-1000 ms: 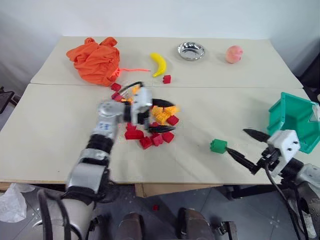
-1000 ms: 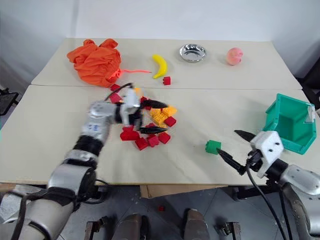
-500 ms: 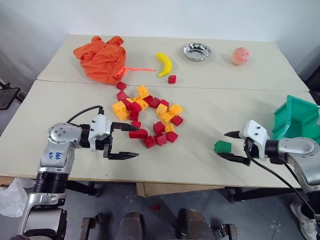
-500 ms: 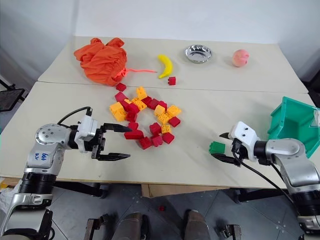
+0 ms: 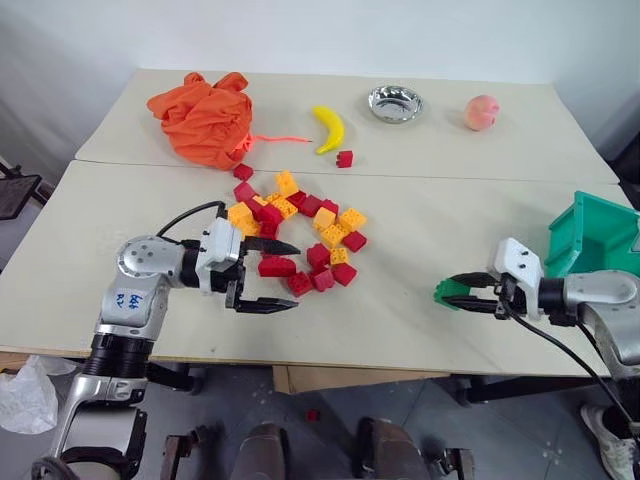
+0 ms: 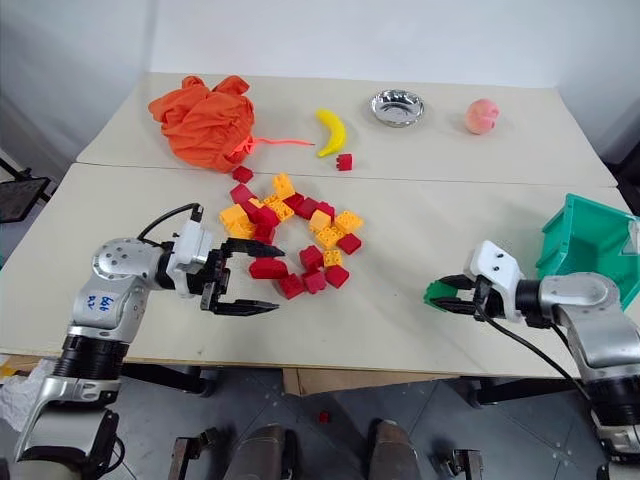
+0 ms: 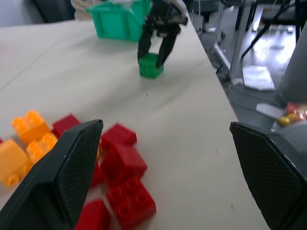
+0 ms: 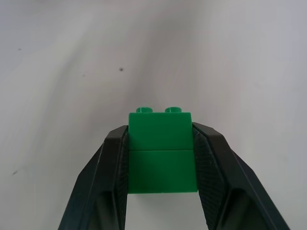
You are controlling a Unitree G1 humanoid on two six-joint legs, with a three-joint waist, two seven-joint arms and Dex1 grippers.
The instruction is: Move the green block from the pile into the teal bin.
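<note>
right gripper (image 8: 160,143) pinching green block (image 8: 162,149) on table, left of teal bin (image 5: 590,235) | left gripper (image 5: 272,275) spread beside pile (image 5: 295,235) | lift clear, carry over bin rim before release

The teal bin (image 5: 598,236) runs off the right edge in both eye views, so its far side and part of its inside can't be seen. In the left wrist view its top is cut off too, and its lower front sits behind the right gripper (image 7: 156,46).

The green block (image 5: 452,295) shows between the black fingers (image 5: 478,280) and rests on the table (image 5: 420,330). In the right wrist view the block's sides are covered by the pads (image 8: 115,165).

Some bricks in the pile (image 5: 300,235) lie behind the left gripper (image 5: 275,276) — how many, I can't tell.
</note>
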